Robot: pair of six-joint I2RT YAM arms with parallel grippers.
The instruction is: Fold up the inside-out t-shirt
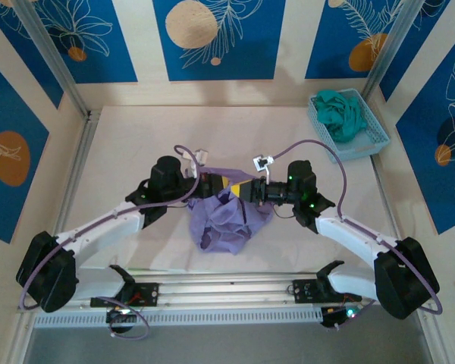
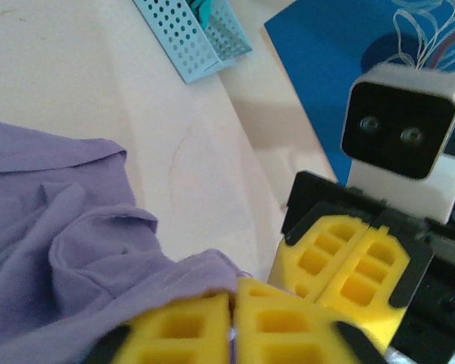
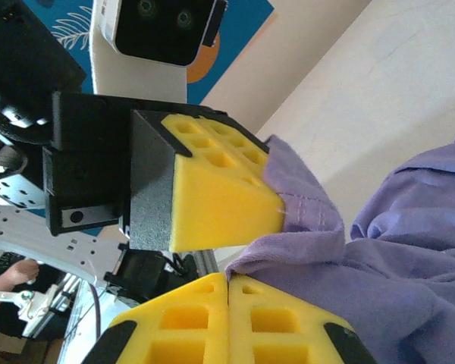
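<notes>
Two grippers meet over the middle of the table (image 1: 136,136), and you have both clenched on the inside-out t-shirt (image 1: 226,218). Your left gripper (image 1: 214,184) pinches the lavender hem between its yellow pads, which press flat together in the left wrist view. Your right gripper (image 1: 252,189) sits just beside it, its pads also pressed together, with a fold of the fabric caught at their tips. The rest of the shirt bunches in a crumpled heap on the near side of the grippers, toward the table's near edge. At the far right corner a light blue perforated basket (image 1: 368,140) holds a teal garment (image 1: 340,114).
</notes>
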